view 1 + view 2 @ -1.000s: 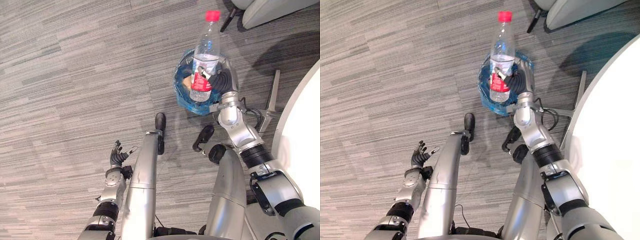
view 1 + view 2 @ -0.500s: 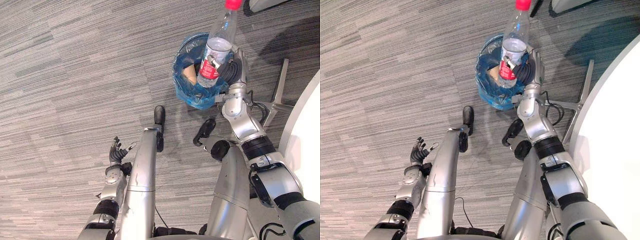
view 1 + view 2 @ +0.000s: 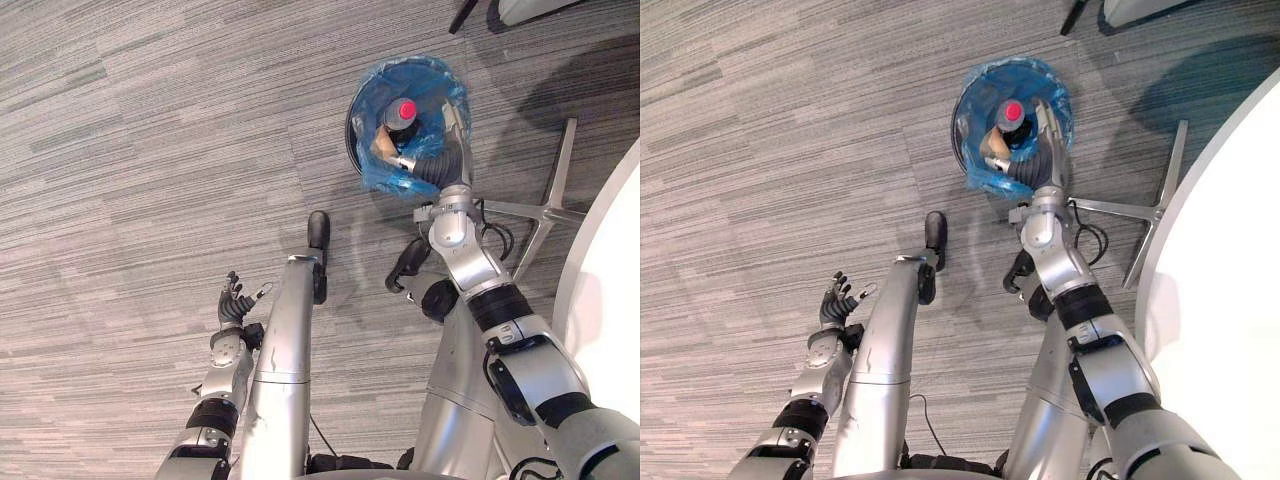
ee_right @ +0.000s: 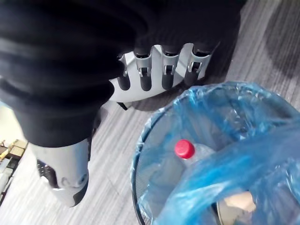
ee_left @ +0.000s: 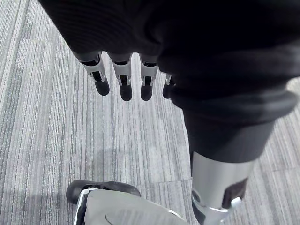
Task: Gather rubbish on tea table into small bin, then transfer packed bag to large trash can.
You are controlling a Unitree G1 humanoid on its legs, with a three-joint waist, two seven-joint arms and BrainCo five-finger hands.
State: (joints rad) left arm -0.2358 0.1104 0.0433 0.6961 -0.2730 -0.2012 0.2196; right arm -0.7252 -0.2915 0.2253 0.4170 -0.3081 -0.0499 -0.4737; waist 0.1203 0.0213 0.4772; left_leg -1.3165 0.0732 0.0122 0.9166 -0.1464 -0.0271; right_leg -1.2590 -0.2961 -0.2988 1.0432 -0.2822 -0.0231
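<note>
A small bin lined with a blue bag stands on the carpet ahead of me. A clear plastic bottle with a red cap stands upright inside it, cap up, beside a tan scrap of rubbish. My right hand hovers at the bin's near rim, its fingers straight and open, holding nothing. Low at my side, my left hand hangs open over the carpet, its fingers relaxed and empty.
The round white table's edge curves along the right. A metal chair base lies on the floor between the table and the bin. Part of a grey chair sits at the top right. Grey striped carpet spreads to the left.
My right hand has opened and let go of the bottle, which has dropped down into the bin. The left hand has stayed still. The head camera has shifted slightly.
</note>
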